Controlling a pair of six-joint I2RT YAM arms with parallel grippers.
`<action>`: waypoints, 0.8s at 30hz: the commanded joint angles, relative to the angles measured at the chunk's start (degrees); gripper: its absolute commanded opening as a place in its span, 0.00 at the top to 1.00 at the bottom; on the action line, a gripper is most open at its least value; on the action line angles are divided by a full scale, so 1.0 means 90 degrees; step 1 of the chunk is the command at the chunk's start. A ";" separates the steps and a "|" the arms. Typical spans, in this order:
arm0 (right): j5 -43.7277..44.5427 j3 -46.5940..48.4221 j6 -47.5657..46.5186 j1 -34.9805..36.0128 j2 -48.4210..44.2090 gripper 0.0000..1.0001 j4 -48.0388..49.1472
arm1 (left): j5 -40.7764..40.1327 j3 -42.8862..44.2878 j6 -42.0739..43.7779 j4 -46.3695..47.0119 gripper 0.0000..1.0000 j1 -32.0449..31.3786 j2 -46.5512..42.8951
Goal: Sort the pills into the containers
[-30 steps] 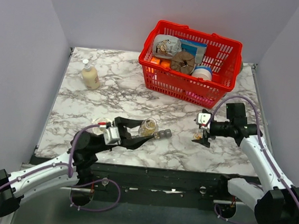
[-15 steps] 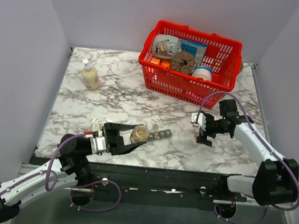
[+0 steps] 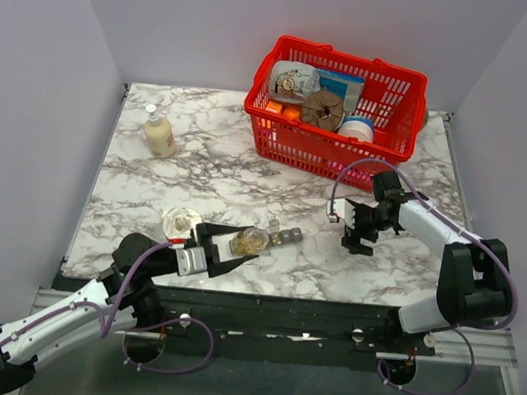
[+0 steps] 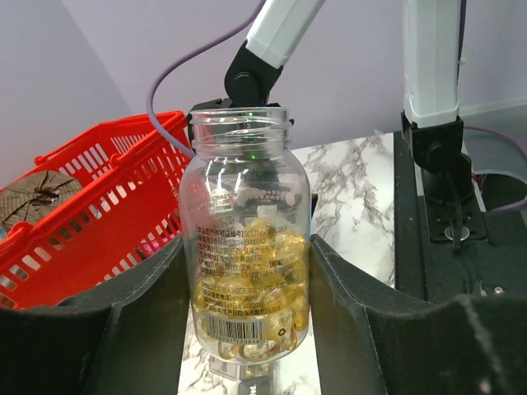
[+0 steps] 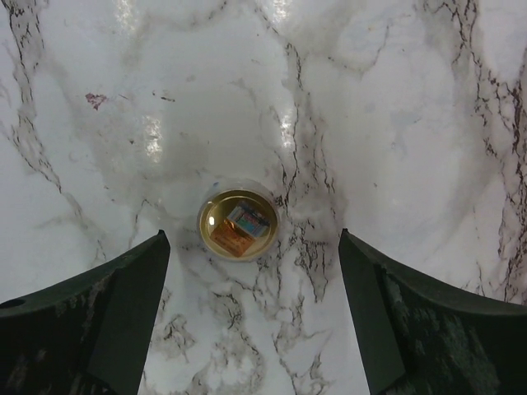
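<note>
Left gripper [image 3: 251, 244], clenched on a small clear bottle [image 4: 245, 189]: its two black fingers [image 4: 132, 329] press the bottle's sides at the lower half. Bottle upright, long axis vertical, mouth uppermost and uncapped; a printed label wraps the body. Pills [image 4: 251, 288], amber-yellow, fill roughly the lower half of it as one mass. Seen from above, gripper and bottle lie on the near side of the red basket [image 3: 317, 143], well apart from it and in line with its left end; the gripper reaches rightward from the left arm.

Pill organiser [image 3: 285, 235], a narrow dark grey strip, lies flat on the marble table [image 3: 247, 177], also on the near side of the basket, just beside the bottle and further toward the basket's middle. Its long axis runs roughly left to right, the right end turned slightly towards the basket. Its left end is covered by the bottle and a finger, and the compartments are small but can be told apart.

Right gripper [image 5: 251, 236], released, jaws wide apart and grasping nothing, points down at the table on the near side of the basket, in line with its right half. Directly beneath it a small round gold cap [image 5: 238, 225] lies on the marble, clear of both fingers.

Clear round dish [image 3: 182, 220]: near-left of the basket, farther out than the bottle. Cream pump bottle [image 3: 158, 133]: upright, left of the basket.
</note>
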 commanded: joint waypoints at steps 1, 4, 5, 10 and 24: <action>0.0285 -0.0085 0.0199 0.0263 0.0234 0.10 0.0209 | 0.0048 -0.0024 0.0188 -0.0085 1.00 0.0016 -0.0099; 0.0334 -0.0085 0.0306 0.0391 0.0322 0.14 0.0287 | 0.0028 -0.0014 0.0179 -0.0134 1.00 0.0016 -0.0109; 0.0325 -0.0085 0.0336 0.0401 0.0361 0.17 0.0288 | 0.0018 -0.0005 0.0179 -0.0154 1.00 0.0016 -0.0118; 0.0383 -0.0104 0.0424 0.0469 0.0469 0.32 0.0239 | 0.0018 -0.0005 0.0149 -0.0212 1.00 0.0016 -0.0128; -0.1011 0.0714 0.0970 0.0509 -0.0692 0.82 -0.1048 | 0.0543 0.0073 -0.0465 0.0012 1.00 0.0016 0.0457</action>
